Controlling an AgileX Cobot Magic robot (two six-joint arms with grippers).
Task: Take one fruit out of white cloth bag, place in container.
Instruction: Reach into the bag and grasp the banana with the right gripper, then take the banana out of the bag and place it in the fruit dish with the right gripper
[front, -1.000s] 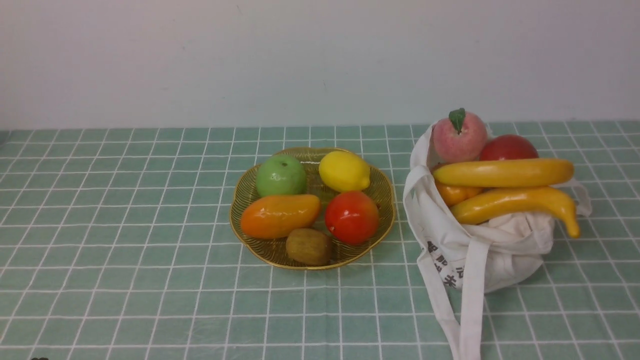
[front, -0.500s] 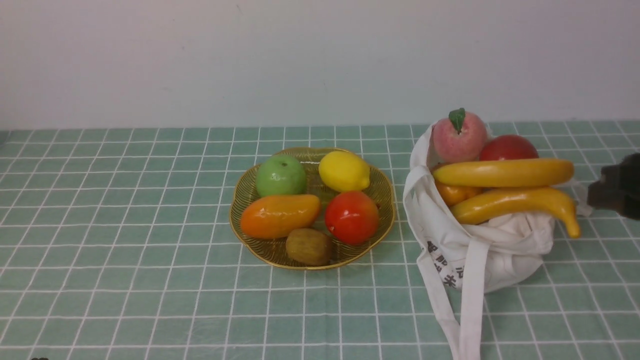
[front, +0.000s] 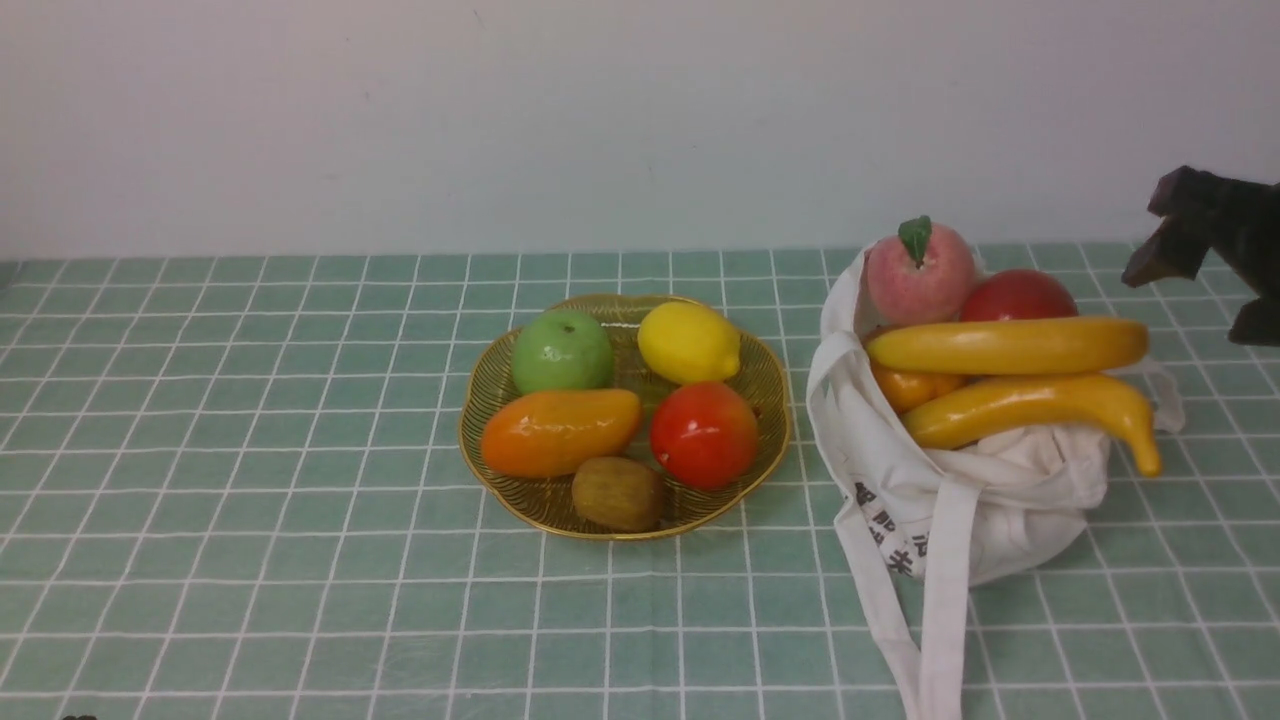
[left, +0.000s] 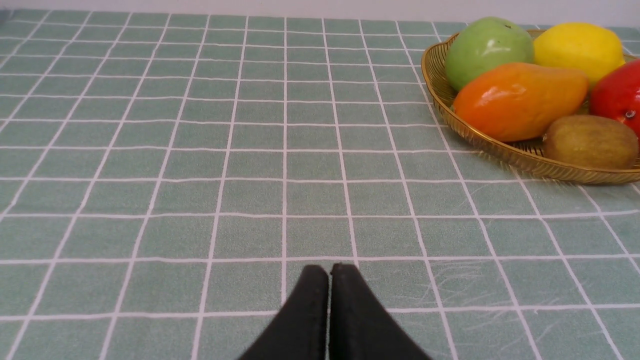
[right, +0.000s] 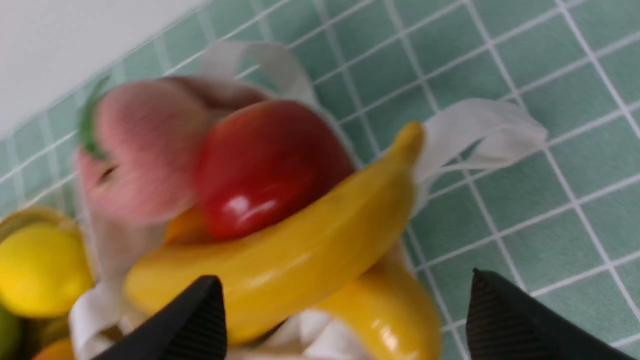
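The left gripper (left: 329, 285) sits low over the tablecloth (left: 150, 150), fingers pressed together, left of the dish (front: 760, 380), which is crowded with other produce. The straight banana (front: 1005, 345) lies across the bag's (front: 1000, 500) mouth, against a peach (front: 920, 275) and an apple (front: 1015, 295). The right gripper (right: 345, 285) hangs raised above its right end, spread wide and empty.
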